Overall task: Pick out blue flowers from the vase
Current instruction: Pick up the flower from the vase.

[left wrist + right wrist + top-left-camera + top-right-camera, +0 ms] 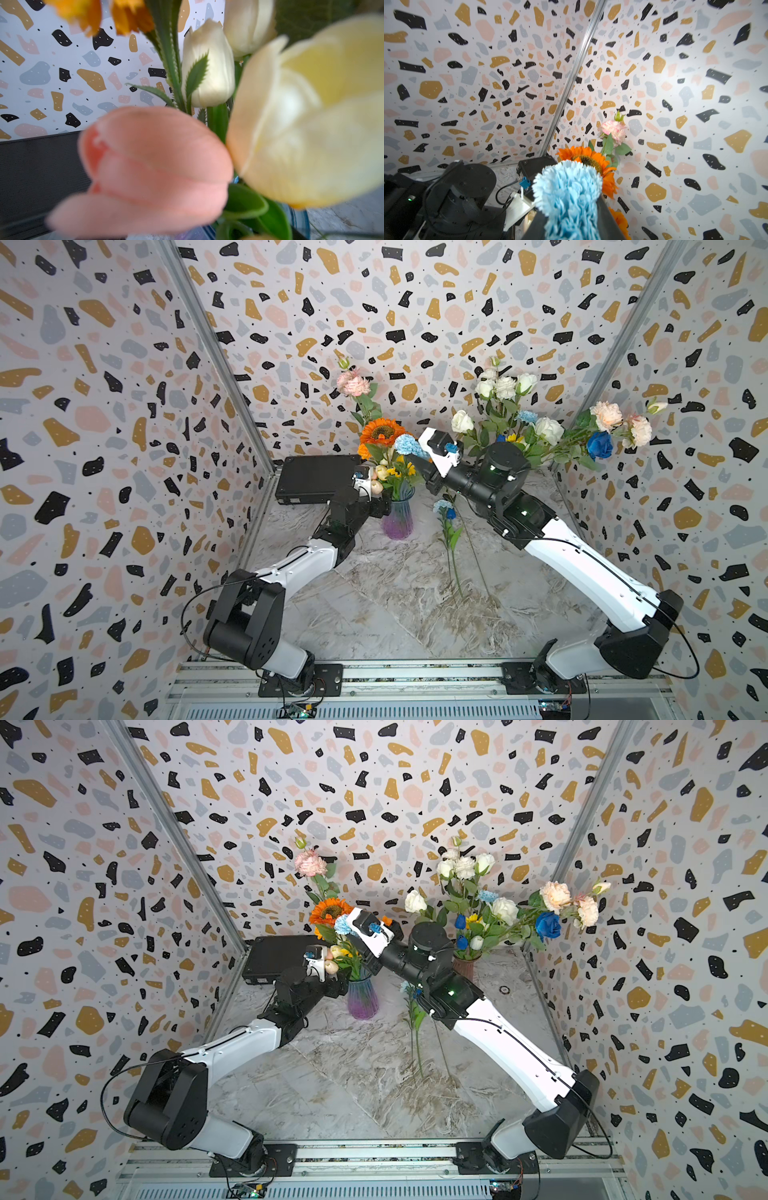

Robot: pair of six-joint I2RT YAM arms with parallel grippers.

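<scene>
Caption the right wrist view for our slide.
Right end effector closed on a frilly pale-blue fabric carnation, orange sunflower just behind.

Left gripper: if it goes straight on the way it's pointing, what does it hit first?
Probably the pink tulip, blurred and close, filling the lower middle of the left wrist view, with the yellow tulip right beside it. The left gripper sits at the purple vase, so depth is uncertain.

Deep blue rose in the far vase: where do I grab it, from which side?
Likely the stem just behind the head of the deep blue rose, from the near side: it leans sideways toward the right wall, clear of the white roses, so it can be pinched crosswise.
</scene>
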